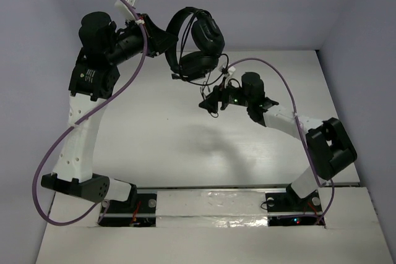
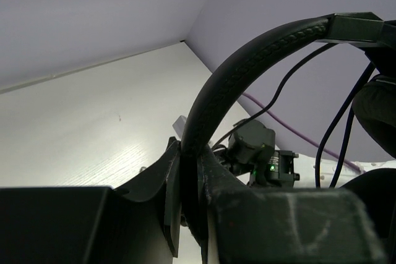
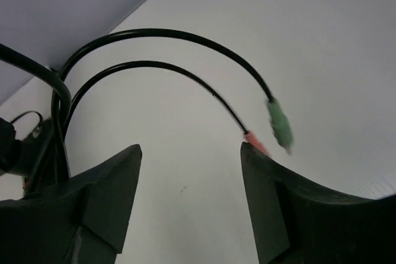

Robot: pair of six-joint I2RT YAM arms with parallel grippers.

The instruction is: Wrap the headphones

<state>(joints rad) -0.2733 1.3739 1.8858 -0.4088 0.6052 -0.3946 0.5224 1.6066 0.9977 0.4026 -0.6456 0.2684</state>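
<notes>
My left gripper is shut on the curved headband of the black headphones and holds them up in the air above the far part of the table. The earcups hang to the right of the gripper. In the left wrist view the gripper pinches the band between both fingers. Thin black cable hangs down in two strands that end in a green plug and a pink plug. My right gripper is open and empty just below the headphones, with the plugs near its right finger.
The white table has purple walls behind and at the sides. Thick purple robot cables loop beside each arm. The right arm's wrist with a green light shows beyond the headband.
</notes>
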